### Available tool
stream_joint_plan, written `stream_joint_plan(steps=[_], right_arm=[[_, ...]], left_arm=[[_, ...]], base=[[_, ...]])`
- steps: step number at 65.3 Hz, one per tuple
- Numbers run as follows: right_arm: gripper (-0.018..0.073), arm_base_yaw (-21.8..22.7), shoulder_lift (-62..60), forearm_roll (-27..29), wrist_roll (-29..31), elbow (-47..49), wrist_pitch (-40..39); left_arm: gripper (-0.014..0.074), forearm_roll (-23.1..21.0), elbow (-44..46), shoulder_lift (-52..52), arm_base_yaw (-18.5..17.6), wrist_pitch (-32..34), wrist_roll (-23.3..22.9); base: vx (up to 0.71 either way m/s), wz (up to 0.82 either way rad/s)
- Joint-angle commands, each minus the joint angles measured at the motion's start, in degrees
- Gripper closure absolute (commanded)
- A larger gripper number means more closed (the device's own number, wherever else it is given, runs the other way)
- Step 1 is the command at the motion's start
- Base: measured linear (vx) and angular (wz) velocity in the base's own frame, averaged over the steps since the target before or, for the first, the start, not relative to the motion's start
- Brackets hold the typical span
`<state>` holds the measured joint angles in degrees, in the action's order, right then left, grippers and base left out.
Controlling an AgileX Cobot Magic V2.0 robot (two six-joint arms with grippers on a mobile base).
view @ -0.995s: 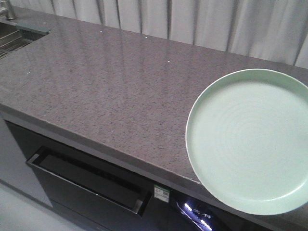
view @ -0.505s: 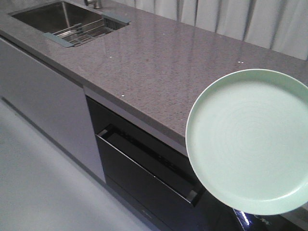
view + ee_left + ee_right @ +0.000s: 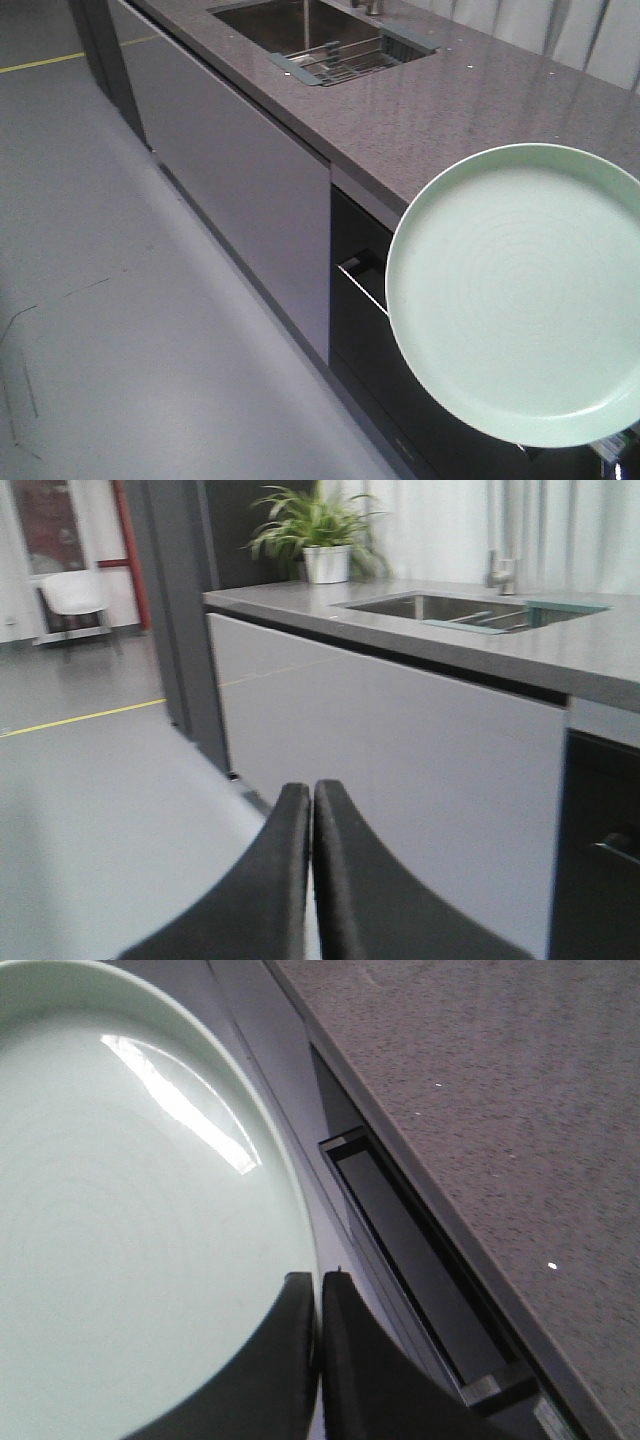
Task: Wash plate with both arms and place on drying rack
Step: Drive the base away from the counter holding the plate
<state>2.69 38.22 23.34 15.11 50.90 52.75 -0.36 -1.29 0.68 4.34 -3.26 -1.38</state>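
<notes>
Round pale mint-green plate [image 3: 515, 295] with faint rings: face up, tilted, off the counter [image 3: 480, 95]. Metal-rod drying rack [image 3: 345, 62] with grey-blue ends, set over the sink [image 3: 270, 22].

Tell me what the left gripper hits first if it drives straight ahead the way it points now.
Most likely the pale grey cabinet front under the countertop. The shut left gripper points at it across open floor, with nothing between in the wrist view. Depth is hard to judge.

My front camera looks down along the surface [image 3: 470, 100] toward the far sink [image 3: 290, 25]; left wrist shares that sink, low and level; right wrist peers close over the plate [image 3: 120, 1210].
</notes>
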Motion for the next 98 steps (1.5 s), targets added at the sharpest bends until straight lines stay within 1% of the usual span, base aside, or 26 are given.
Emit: stream_joint_plan(steps=[1,31,61,70,83,98], right_arm=[[0.0563,0.4,0.1,1.1,0.0,1.4,-3.4],[0.0563,0.4,0.1,1.1,0.0,1.4,-3.4],[0.0563,0.4,0.0,1.1,0.0,1.4,-3.5],[0.0563,0.4,0.0,1.1,0.0,1.4,-3.5],[0.0563,0.4,0.0,1.1,0.0,1.4,-3.5],[0.0563,0.4,0.0,1.1,0.0,1.4,-3.5]], left_arm=[[0.0603,-0.2,-1.3,0.8,-0.1,4.4,-0.4],[0.0603,-0.2,-1.3,0.8,-0.1,4.4,-0.4],[0.0603,-0.2,-1.3,0.8,-0.1,4.4,-0.4],[0.0603,-0.2,-1.3,0.8,-0.2,4.4,-0.4],[0.0603,-0.2,-1.3,0.8,-1.6,4.4,-0.4],[0.0603,-0.2,-1.3,0.8,-1.6,4.4,-0.4]], base=[[-0.01,0.56],[0.04,0.60],[0.14,0.54],[0.22,0.42],[0.26,0.30],[0.29,0.19]])
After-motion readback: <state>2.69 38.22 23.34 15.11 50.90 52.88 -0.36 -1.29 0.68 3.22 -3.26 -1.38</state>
